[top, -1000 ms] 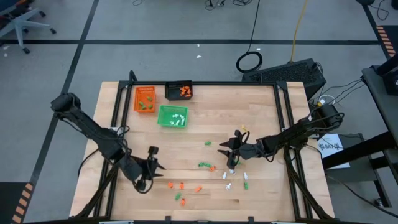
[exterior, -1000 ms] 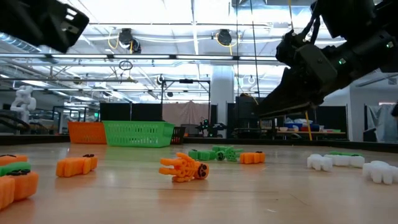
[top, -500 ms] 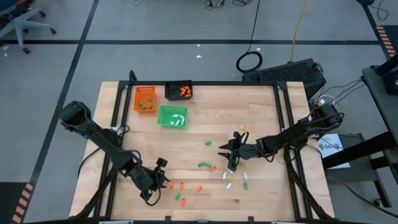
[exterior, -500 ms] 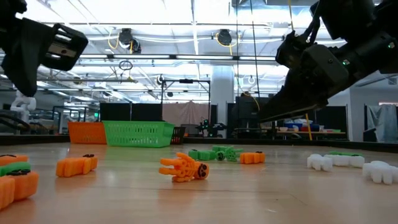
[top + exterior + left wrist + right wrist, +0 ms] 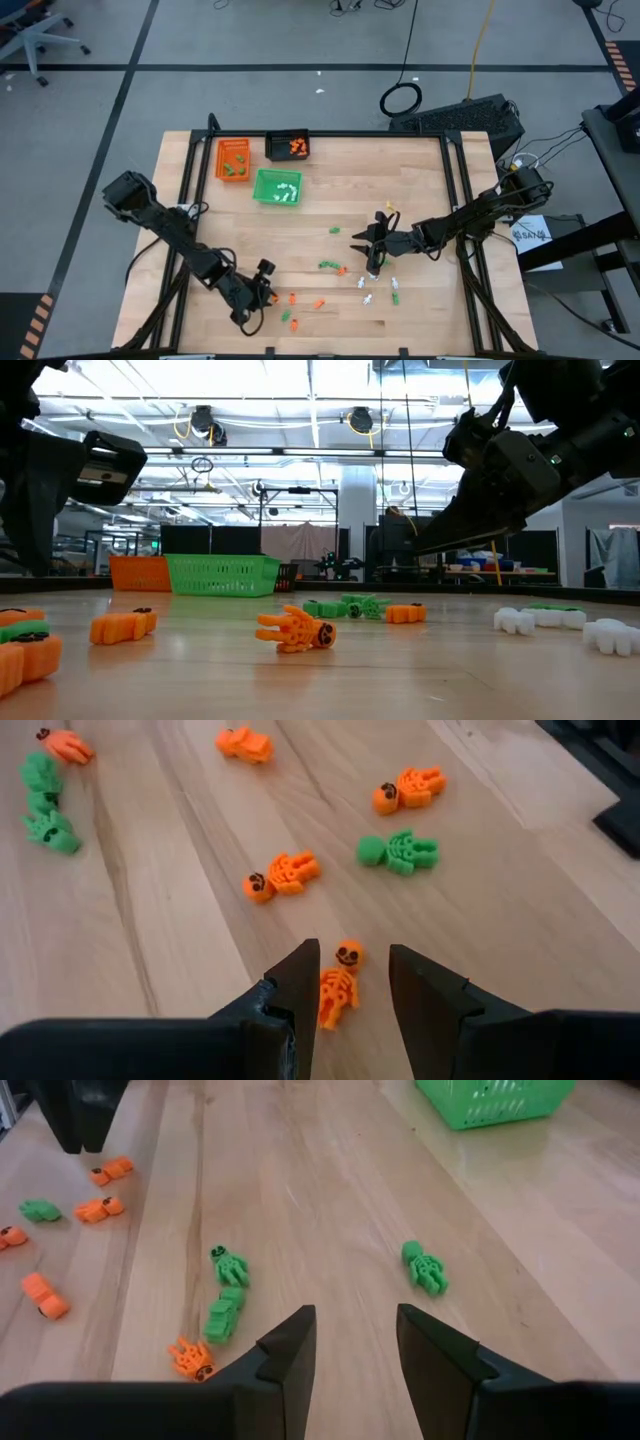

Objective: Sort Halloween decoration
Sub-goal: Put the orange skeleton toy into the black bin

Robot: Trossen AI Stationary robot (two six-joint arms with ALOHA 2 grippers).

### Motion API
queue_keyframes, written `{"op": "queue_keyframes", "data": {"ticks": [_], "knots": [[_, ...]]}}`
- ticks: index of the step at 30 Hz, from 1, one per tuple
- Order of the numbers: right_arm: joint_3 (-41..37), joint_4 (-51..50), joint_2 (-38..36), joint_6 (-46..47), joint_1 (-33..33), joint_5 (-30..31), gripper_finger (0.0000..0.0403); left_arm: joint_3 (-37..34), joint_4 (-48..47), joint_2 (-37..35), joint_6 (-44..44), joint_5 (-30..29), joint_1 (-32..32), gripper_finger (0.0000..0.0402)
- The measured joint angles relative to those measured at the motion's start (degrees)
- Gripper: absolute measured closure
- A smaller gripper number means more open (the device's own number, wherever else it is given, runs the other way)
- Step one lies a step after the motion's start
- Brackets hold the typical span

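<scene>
The Halloween decoration is many tiny orange, green and white figures scattered over the near middle of the wooden table [image 5: 420,180]. My left gripper [image 5: 265,288] hangs open just above the table by the near orange figures. In the left wrist view an orange skeleton figure [image 5: 338,988] lies flat on the wood between its two fingers [image 5: 352,952], and I see no touch. My right gripper [image 5: 365,252] stands open over the table's middle with nothing between its fingers [image 5: 355,1312]. A green figure [image 5: 425,1270] and further green ones [image 5: 226,1292] lie ahead of it.
At the far left stand an orange tray [image 5: 232,158], a black tray [image 5: 288,146] and a green tray [image 5: 277,187], each holding a few pieces. White figures [image 5: 382,291] lie near the right gripper. Bare wood lies at the far right.
My left gripper has come down and gone toward the table's near and right side, tipping further downward, until it stands over the orange figures. Its fingers have kept the same gap. No figure has moved.
</scene>
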Motion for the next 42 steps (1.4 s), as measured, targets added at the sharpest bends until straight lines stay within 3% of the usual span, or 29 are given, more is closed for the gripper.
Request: {"op": "queue_keyframes", "data": {"ticks": [6, 16, 23, 28, 42], "knots": [[0.00, -0.02, 0.00, 0.15, 0.20, -0.04, 0.0277, 0.00, 0.66, 0.33, -1.65, 1.28, 1.21, 0.0273], [-0.02, -0.22, -0.02, -0.20, 1.80, 0.01, 0.0277, -0.04, -0.08, 2.40, 0.98, 0.88, 1.42, 0.0186], [-0.02, -0.05, -0.02, -0.12, 2.16, 0.11, 0.0277, -1.74, -0.28, 2.40, -0.54, 1.47, 1.42, 0.0183], [-0.04, -0.04, -0.02, -0.07, 2.16, 0.24, 0.0277, -3.10, 1.30, 2.32, -2.06, 2.46, 1.49, 0.0219], [-0.04, 0.20, -0.02, 1.46, 2.53, 1.70, 0.0277, -4.09, 3.41, 2.34, -1.91, 2.83, 1.51, 0.0389]]}}
